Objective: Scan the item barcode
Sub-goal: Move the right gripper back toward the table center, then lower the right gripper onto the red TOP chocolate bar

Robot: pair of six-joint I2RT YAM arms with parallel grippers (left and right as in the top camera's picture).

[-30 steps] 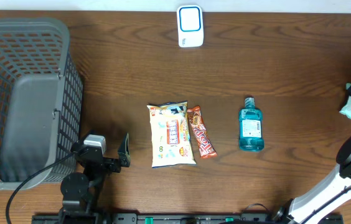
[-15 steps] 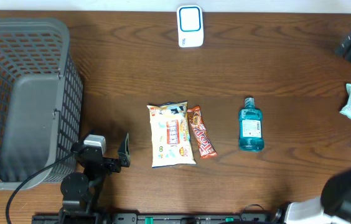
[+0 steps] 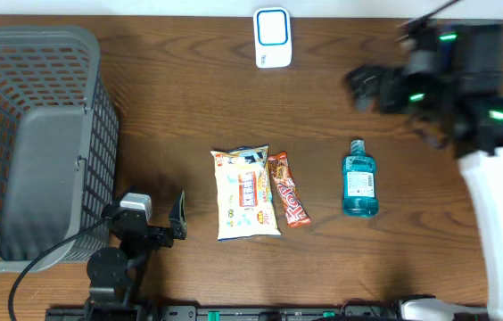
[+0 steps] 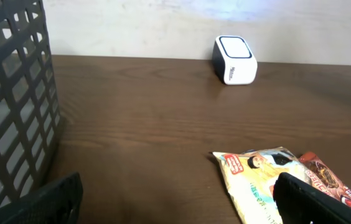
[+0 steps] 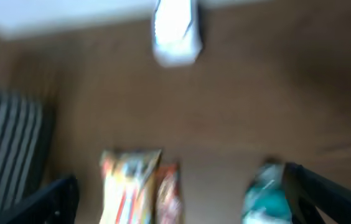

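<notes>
Three items lie mid-table: a pale snack bag [image 3: 247, 193], a red-brown candy bar [image 3: 288, 189] and a blue mouthwash bottle [image 3: 359, 181]. I cannot make out any barcode. A white scanner [image 3: 272, 37] stands at the far edge. My right gripper [image 3: 367, 87], motion-blurred, hangs open over the table just beyond the bottle, holding nothing. Its wrist view is blurred, with the right gripper [image 5: 182, 205] wide above the bag [image 5: 129, 186], bar [image 5: 169, 193] and bottle [image 5: 266, 193], and the scanner [image 5: 175, 34] ahead. My left gripper [image 3: 144, 214] rests open at the front left, empty.
A tall grey mesh basket [image 3: 28, 134] fills the left side, close beside the left gripper [image 4: 178, 202]. The left wrist view shows the basket wall [image 4: 14, 93], the scanner [image 4: 234, 59], the bag [image 4: 256, 180] and the bar [image 4: 328, 183].
My right arm swung in from the far right edge to above the table behind the bottle, its jaws widening. It now covers the teal packet there. The left arm stayed still.
</notes>
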